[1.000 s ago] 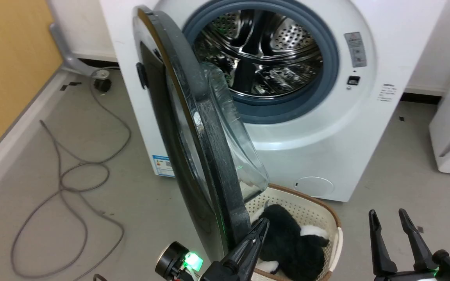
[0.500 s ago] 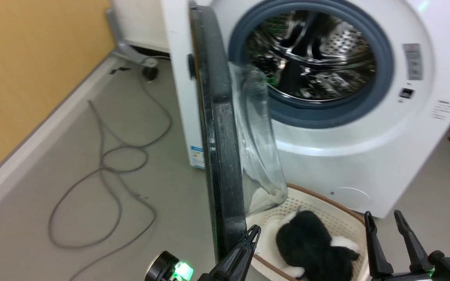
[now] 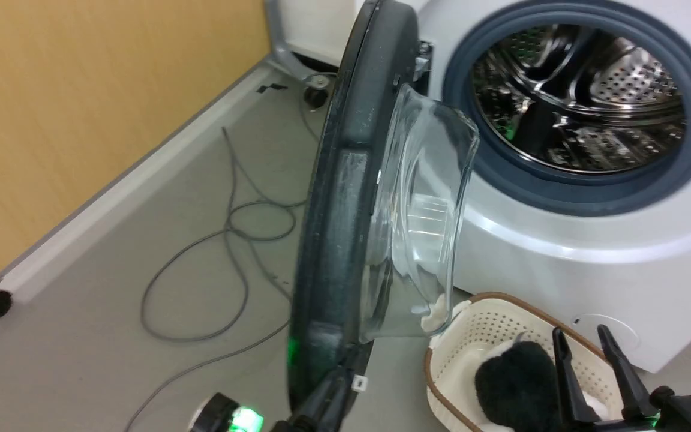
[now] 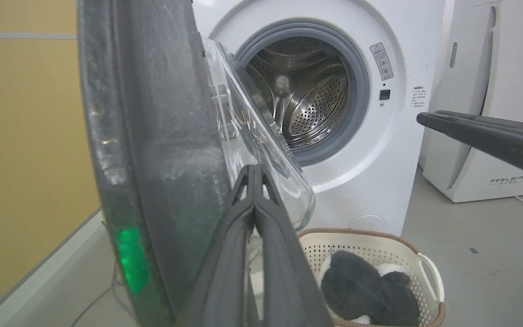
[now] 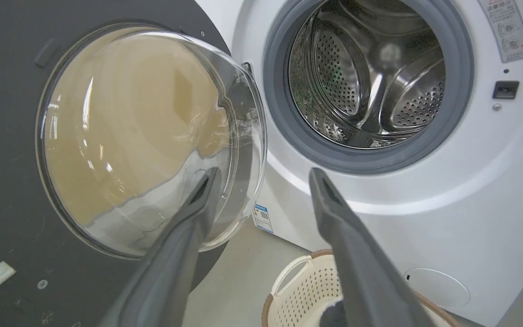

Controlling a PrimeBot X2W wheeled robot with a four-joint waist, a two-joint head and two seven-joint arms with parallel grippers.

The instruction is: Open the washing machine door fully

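Head view: the door [image 3: 345, 180] is hanging from the left side of the washer [image 3: 561, 252]. It is swung well out from the opening and standing nearly edge-on, with its glass bowl [image 3: 423, 210] bulging back toward the washer. The drum [image 3: 579, 102] is showing inside the grey seal [image 3: 561, 195]. The left gripper [image 3: 330, 390] is reaching up in front of the washer at the door's lower edge, fingers closed together. The right gripper [image 3: 579, 333] is hovering in front of the washer, fingers spread and empty, over a basket [image 3: 453, 336] holding a black bundle [image 3: 513, 384]. A cable [image 3: 231, 240] is looping on the floor left of the washer.

Left wrist view: the left fingers are meeting in a single point with nothing between them, aiming toward the washer. Their tips are lying over the seam between the door's matte rim and the bowl, and I cannot tell whether they are touching it. The right arm's fingers are jutting in level, pointing at the washer's front. A white appliance [image 4: 493, 136] is standing just beside the washer.

Right wrist view: the right fingers are standing wide apart and angling up toward the washer. One is crossing the bowl, and the other is crossing the washer's white front below the seal
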